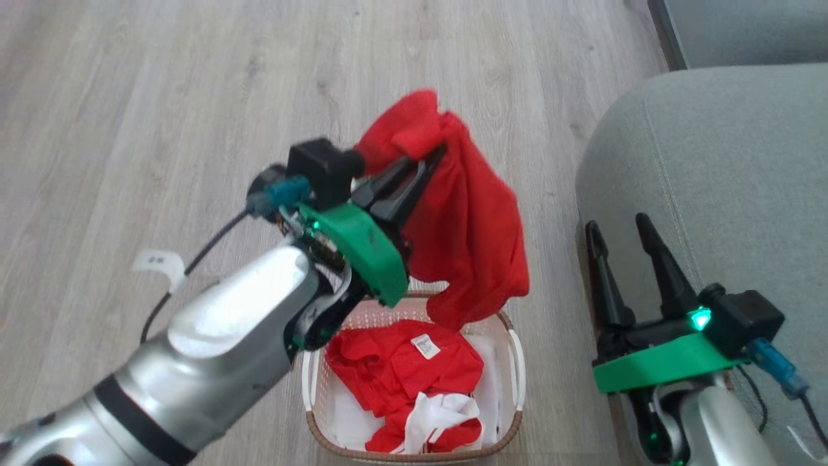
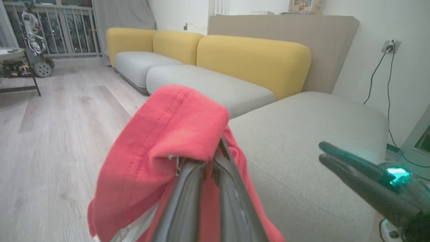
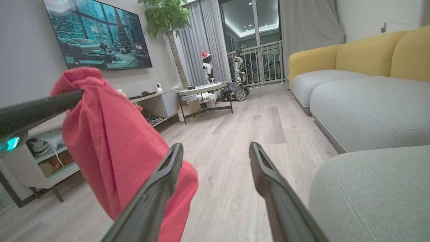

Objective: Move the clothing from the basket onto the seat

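Red garment, likely light and floppy, is clamped at a bunched fold by the left hand. Right hand is spread apart.

L arm stretches fwd, wrist raised; L gripper fingers pinched tight on red garment. R gripper sits low at right, fingers spread wide, pointing up, empty.
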`<state>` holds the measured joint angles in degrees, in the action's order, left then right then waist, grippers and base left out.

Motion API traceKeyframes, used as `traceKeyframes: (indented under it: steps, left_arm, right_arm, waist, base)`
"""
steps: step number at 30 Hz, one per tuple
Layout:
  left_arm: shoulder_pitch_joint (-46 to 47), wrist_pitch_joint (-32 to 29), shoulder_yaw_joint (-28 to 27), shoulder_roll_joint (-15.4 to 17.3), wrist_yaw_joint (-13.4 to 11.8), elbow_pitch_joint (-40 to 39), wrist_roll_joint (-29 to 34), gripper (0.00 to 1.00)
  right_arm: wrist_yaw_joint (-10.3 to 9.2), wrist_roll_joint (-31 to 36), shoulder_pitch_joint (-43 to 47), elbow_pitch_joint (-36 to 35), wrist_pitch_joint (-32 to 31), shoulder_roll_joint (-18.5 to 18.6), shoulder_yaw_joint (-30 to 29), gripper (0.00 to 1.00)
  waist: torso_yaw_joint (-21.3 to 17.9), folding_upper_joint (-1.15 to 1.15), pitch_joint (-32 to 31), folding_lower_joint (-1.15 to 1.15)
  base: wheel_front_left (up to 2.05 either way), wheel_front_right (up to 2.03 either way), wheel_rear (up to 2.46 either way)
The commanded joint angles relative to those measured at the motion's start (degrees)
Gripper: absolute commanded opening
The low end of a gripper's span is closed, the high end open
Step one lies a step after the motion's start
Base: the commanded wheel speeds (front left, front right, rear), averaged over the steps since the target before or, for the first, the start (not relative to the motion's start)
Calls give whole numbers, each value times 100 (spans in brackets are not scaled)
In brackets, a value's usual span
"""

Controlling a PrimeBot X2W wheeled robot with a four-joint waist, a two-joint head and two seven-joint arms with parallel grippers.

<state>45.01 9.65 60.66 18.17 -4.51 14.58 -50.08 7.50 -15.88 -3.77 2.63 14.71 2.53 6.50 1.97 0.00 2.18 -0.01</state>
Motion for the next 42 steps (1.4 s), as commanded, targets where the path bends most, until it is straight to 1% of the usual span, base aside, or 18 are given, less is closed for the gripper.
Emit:
traceKeyframes:
  steps: [1,6,18,22,26,28,34,42]
  left_arm:
    - [513,-52,-317,215,-101,-308,23,0]
    - [612,-188,-379,280,-237,-543,8,0]
    - [543,-245,-363,344,-342,-709,-24,0]
    - [540,-244,-355,345,-339,-707,-35,0]
    - [541,-236,-342,330,-336,-689,-40,0]
    - [545,-229,-333,310,-327,-676,-45,0]
    - [503,-242,-285,217,-279,-674,-118,0]
    - [437,-235,-209,122,-221,-684,-179,0]
  right_arm:
    - [-1,-56,4,-159,28,35,213,100]
    - [-1,-103,17,-145,28,47,387,100]
    - [-1,-196,-14,-220,28,154,608,100]
    - [-1,-349,-77,-315,11,196,893,100]
    - [-1,-433,-238,-277,-95,284,1354,100]
    - [-1,-391,-358,-166,-154,321,1559,100]
    - [-1,-169,-838,381,-315,294,1907,100]
    - [-1,-30,-1485,1374,-393,163,2035,100]
  waist:
    - [43,0,-60,1]
    - [50,0,-110,1]
    - [34,0,-124,1]
    - [31,0,-135,1]
    - [37,0,-147,1]
    - [50,0,-161,1]
    - [114,0,-201,1]
    - [232,0,-216,1]
  base:
    - [0,0,0]
    - [0,0,0]
    - [0,0,0]
    - [0,0,0]
    - [0,0,0]
    - [0,0,0]
    - [0,0,0]
    - [0,0,0]
